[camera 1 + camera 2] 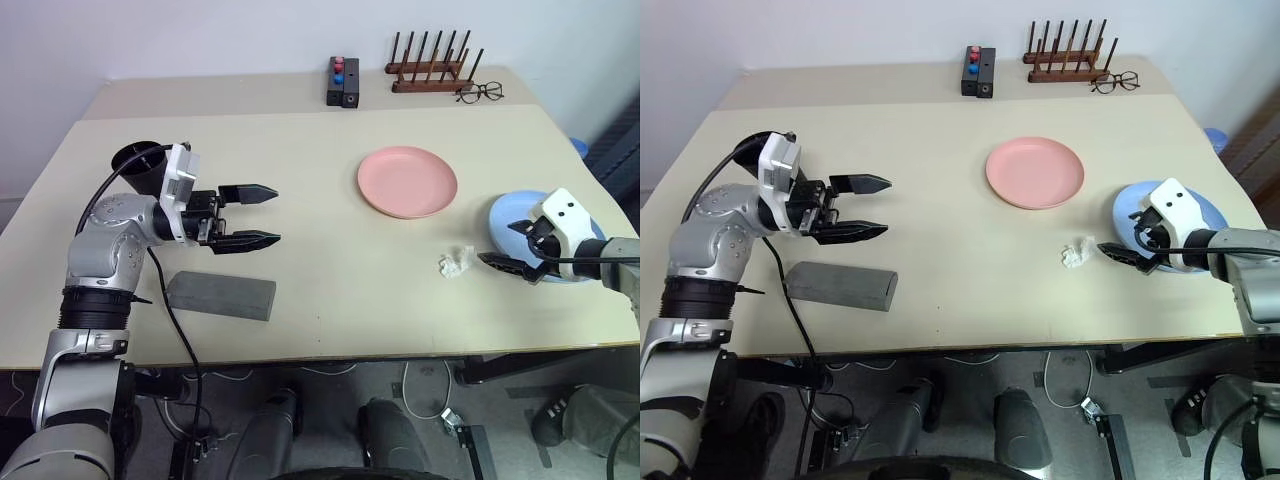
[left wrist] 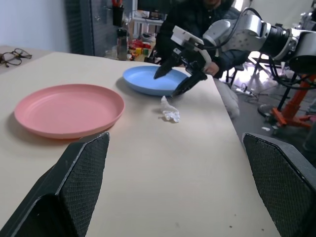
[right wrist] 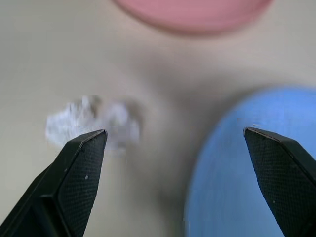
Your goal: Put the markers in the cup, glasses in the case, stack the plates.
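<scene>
Plates lie apart on the surface: the right pincer, released, hangs over the blue plate at its 9 o'clock edge; the pink plate lies at 11 o'clock. The left pincer is released, the case at its 6 o'clock.

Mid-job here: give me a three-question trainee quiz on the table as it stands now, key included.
1. True or false: the pink plate is stacked on the blue plate.
2. Which plate is the right gripper at? A pink, B blue.
3. Fill in: the lid of the grey case is ____.

Key:
1. False; they lie apart.
2. B; its open fingers are at the edge nearest the crumpled paper.
3. Shut. The left gripper hovers open beyond it, holding nothing.
</scene>
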